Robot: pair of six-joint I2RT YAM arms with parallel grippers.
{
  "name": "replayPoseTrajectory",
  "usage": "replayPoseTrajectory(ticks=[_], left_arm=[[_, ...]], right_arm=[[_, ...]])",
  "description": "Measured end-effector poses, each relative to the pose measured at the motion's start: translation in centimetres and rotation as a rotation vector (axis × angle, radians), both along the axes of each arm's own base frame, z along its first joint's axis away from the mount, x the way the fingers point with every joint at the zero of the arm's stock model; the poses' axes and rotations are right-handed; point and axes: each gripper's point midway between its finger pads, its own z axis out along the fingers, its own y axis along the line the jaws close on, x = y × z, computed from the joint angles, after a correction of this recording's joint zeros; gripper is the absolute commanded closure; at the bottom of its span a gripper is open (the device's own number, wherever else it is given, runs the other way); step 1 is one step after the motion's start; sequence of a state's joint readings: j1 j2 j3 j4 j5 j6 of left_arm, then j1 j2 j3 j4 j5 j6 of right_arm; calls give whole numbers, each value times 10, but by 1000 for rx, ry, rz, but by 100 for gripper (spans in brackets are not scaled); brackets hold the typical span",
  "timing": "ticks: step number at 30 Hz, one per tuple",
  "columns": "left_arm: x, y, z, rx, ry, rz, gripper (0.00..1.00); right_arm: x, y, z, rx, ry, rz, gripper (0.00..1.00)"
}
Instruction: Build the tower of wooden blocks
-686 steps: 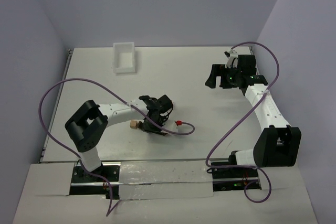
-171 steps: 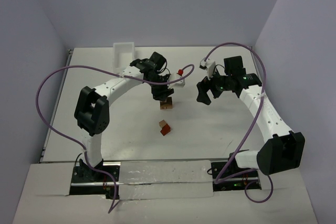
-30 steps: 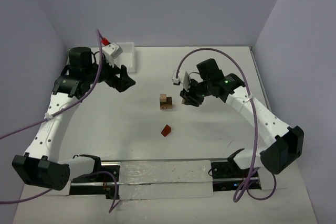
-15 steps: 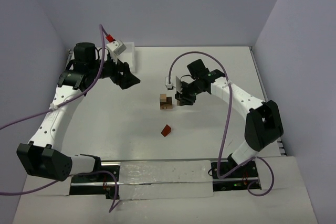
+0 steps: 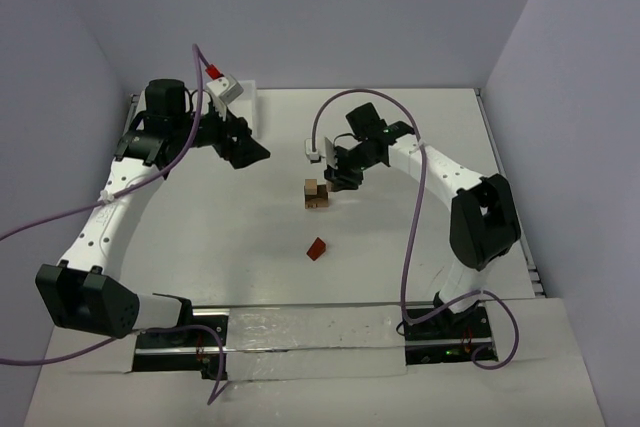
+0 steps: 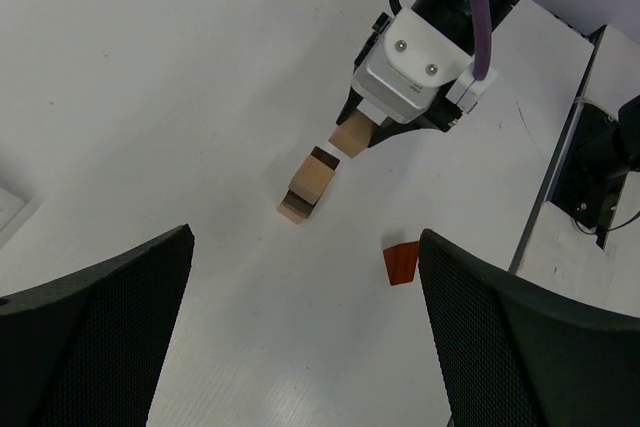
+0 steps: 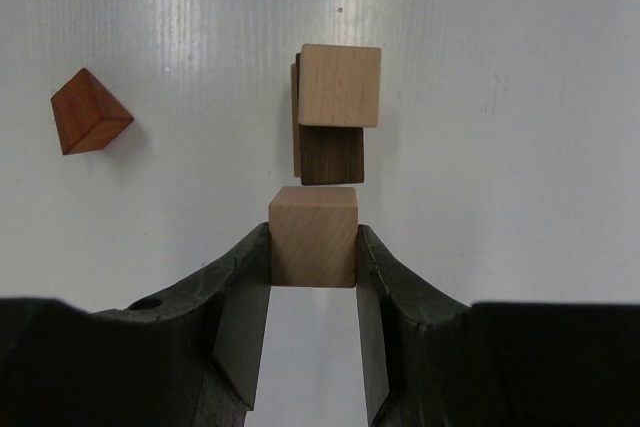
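One tan block [image 7: 313,237] is sitting clamped between your right fingers [image 7: 245,292], just right of the wood block tower [image 7: 332,152] at mid-counter [image 5: 400,247]. Its top cube [image 7: 340,85] is resting offset, so you are risking a nudge that topples it. Your left fingers [image 6: 100,327] are hanging open, far left.
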State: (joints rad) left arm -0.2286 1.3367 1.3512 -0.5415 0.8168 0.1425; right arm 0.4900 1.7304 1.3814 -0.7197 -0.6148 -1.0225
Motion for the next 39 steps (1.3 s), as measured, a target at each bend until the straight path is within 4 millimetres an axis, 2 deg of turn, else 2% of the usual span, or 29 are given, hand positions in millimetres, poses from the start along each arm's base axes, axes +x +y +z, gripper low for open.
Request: replayPoseTrajectory(ticks=[5,27,39], left_arm=[[1,-1,5,-4,-11,-4,1],[3,-4,4,-6,-4,-14,1],[4,-4,4,-3,-8,-16,1]], right_arm=[[9,5,-4,-1,7,-4,79],[12,10,-15,-8,51,-23,73],[15,17,-12,-5,47,-25,69]])
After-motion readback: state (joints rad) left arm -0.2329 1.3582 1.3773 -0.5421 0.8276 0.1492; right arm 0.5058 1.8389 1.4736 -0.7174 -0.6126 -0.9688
